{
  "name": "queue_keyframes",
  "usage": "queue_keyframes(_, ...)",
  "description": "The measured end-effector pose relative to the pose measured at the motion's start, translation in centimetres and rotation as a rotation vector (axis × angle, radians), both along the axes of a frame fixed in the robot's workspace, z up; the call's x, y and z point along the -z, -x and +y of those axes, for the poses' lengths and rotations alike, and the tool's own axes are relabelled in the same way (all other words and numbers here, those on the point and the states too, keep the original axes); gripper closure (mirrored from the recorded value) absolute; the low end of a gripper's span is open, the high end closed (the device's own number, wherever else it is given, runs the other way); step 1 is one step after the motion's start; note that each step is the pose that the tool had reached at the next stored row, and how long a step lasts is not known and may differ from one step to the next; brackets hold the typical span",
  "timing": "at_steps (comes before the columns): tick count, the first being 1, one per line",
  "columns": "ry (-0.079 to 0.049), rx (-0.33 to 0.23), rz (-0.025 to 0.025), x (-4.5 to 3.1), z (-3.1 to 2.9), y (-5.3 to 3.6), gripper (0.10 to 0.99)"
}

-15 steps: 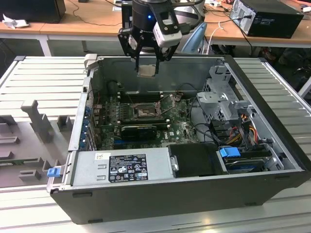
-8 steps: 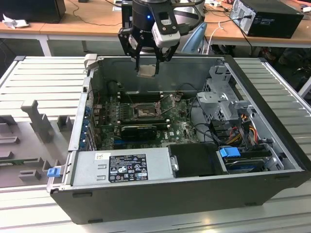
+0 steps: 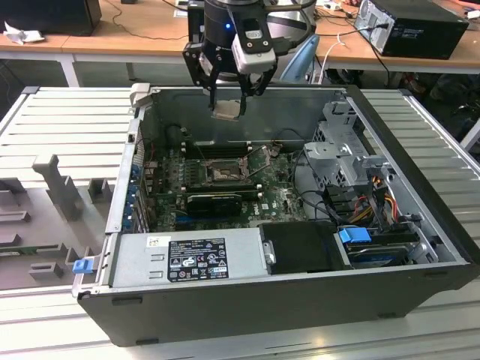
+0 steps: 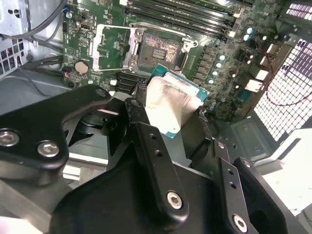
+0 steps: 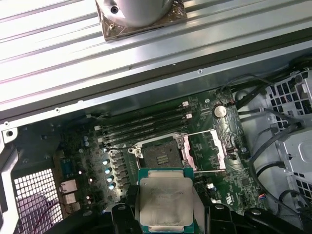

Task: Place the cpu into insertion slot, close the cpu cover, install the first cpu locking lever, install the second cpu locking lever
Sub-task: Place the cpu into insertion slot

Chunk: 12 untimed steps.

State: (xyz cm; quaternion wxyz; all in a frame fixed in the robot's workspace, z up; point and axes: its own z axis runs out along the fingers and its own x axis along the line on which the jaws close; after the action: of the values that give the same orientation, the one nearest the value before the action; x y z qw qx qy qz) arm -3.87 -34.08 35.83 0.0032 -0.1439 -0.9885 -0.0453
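My gripper hangs above the open computer case, over its far wall, shut on the cpu. The cpu is a flat square chip with a dull silver face and a green edge, pinched between the black fingers. Below it on the green board lies the insertion slot, a square black socket with a brownish centre. The cpu cover is swung open beside the socket. The cpu is well above the board and touches nothing but the fingers.
Case walls ring the board. A long black card lies just in front of the socket, and memory slots lie behind it. A power supply fills the near side; a drive cage and cables stand at the exterior view's right.
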Motion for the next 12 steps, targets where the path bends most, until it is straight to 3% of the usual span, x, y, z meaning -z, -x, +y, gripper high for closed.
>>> queue_keyframes(12,0.000,0.103,0.0000,0.03,0.00,0.00,0.557)
